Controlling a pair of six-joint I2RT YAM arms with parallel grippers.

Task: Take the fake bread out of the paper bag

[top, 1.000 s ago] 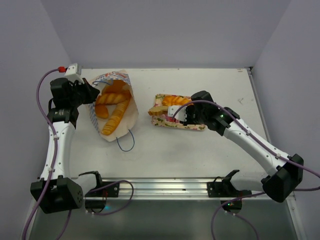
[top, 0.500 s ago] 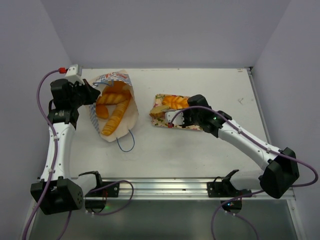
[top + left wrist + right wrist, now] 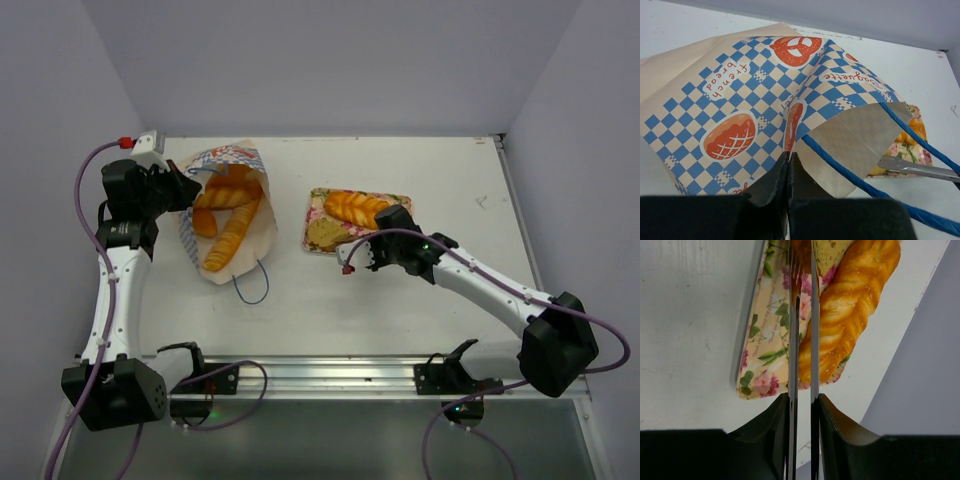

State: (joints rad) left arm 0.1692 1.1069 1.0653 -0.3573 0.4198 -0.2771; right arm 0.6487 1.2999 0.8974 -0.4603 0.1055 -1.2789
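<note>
Left fingers (image 3: 788, 165) pinched shut on paper bag (image 3: 228, 215) rim; bag lies on desk (image 3: 400, 300), fake bread (image 3: 232, 232) inside; right fingers (image 3: 802, 340) hold metal tongs over floral tray (image 3: 318, 217) holding a braided loaf (image 3: 354, 208).

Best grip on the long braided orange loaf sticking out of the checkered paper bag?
Take the long braided golden-orange loaf at its near end, which pokes out past the tan checkered paper bag mouth. Come from above with fingers across its narrow width, probably; the far end lies under other breads.
</note>
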